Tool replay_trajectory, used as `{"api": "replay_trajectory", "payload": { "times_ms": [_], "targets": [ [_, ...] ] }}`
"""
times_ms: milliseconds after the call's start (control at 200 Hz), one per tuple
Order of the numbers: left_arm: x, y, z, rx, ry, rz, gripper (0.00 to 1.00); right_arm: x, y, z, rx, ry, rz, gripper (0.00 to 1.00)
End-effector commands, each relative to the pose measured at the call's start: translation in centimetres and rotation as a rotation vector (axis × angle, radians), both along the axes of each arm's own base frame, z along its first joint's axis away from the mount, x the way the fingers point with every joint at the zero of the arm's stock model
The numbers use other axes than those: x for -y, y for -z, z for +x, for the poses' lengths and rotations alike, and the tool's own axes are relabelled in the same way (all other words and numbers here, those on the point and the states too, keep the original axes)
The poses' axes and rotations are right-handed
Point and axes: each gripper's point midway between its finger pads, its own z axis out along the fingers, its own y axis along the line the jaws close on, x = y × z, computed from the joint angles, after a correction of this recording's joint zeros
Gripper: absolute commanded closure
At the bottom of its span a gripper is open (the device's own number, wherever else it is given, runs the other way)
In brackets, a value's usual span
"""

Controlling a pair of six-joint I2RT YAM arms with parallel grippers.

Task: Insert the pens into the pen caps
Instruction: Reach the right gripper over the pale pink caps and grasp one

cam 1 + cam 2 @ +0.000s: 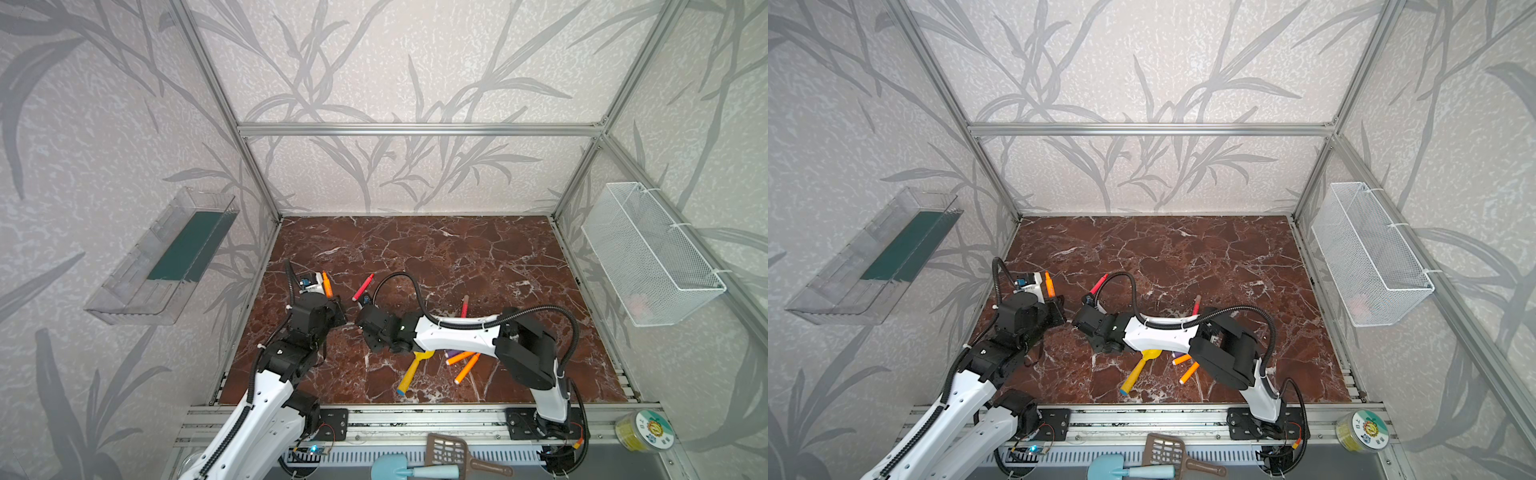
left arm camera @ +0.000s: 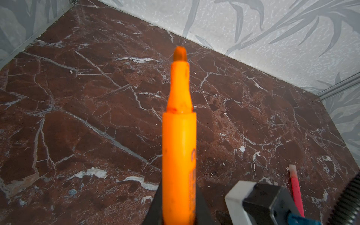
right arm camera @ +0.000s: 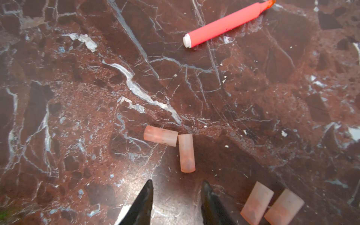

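My left gripper (image 2: 178,194) is shut on an orange pen (image 2: 179,136), tip pointing away; both top views show this pen (image 1: 327,284) (image 1: 1049,284) raised at the left. My right gripper (image 3: 177,185) is open with nothing between its fingers, low over the marble just short of a pen cap (image 3: 186,153). A second cap (image 3: 160,135) touches that one, and two more caps (image 3: 257,202) (image 3: 284,207) lie beside the jaws. A red-pink pen (image 3: 224,24) (image 1: 363,286) lies beyond. Another red pen (image 1: 464,305), two orange pens (image 1: 459,358) (image 1: 467,369) and a purple pen (image 1: 449,354) lie near the right arm.
A yellow toy shovel (image 1: 411,371) lies under the right arm. A clear tray (image 1: 162,257) hangs on the left wall and a white mesh basket (image 1: 652,253) on the right wall. A blue shovel (image 1: 399,467), a brown scoop (image 1: 453,451) and a round tub (image 1: 642,430) sit at the front rail.
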Motion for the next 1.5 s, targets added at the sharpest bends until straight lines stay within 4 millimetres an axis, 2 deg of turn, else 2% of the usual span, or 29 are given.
{"api": "replay_trajectory", "payload": {
  "times_ms": [0,340,670,830,1275,1355,1494],
  "targets": [
    [-0.1,0.5,-0.3,-0.015,0.005,0.001,1.00,0.8,0.7,0.8,0.031,0.005,-0.097,0.60],
    [0.5,0.3,-0.4,-0.005,0.038,-0.026,1.00,0.7,2.8,1.9,0.009,0.014,-0.148,0.63],
    [0.1,0.3,-0.7,0.000,0.018,-0.030,1.00,0.5,4.8,3.0,-0.040,0.025,-0.148,0.64],
    [-0.8,0.8,-0.6,-0.018,-0.029,-0.017,1.00,0.6,5.0,3.3,-0.052,0.035,-0.139,0.65],
    [-0.6,1.1,-0.4,-0.020,-0.015,-0.036,1.00,0.2,6.4,3.8,-0.104,0.042,-0.137,0.65],
    [-0.6,1.0,-0.5,-0.016,-0.013,-0.038,1.00,0.2,6.5,3.9,-0.108,0.046,-0.134,0.67],
    [-0.5,0.8,-0.7,-0.012,-0.004,-0.043,1.00,0.3,6.6,3.9,-0.116,0.052,-0.133,0.77]
  ]
}}
